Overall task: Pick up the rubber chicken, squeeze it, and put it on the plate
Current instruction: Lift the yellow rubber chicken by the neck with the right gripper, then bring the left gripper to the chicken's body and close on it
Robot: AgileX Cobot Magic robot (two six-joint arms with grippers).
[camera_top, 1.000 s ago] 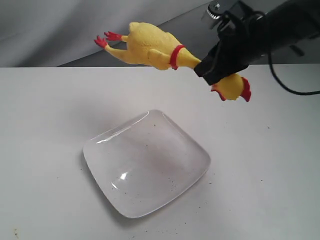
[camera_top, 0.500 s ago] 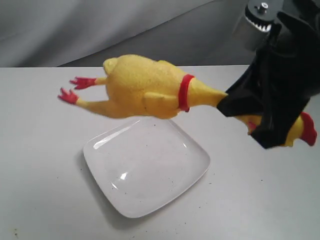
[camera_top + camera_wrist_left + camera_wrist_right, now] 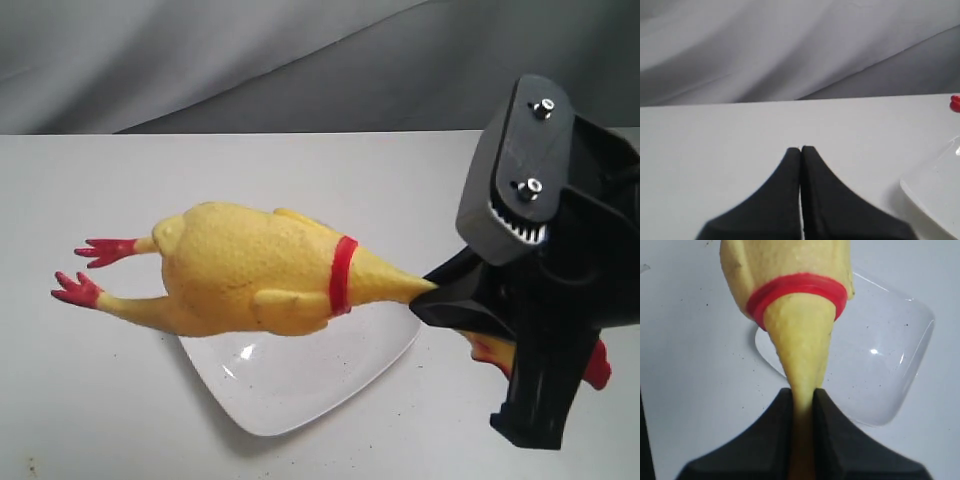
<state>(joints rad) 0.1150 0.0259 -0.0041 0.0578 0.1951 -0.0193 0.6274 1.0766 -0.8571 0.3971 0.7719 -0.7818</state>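
Right gripper (image 3: 802, 395): is pinching the chicken (image 3: 250, 275) by its neck, holding it level above the plate (image 3: 300, 395).
Left gripper (image 3: 801, 150): is hovering closed and empty over the table (image 3: 715, 135).

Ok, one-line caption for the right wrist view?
Right gripper pinches the rubber chicken by its neck, held over the plate.
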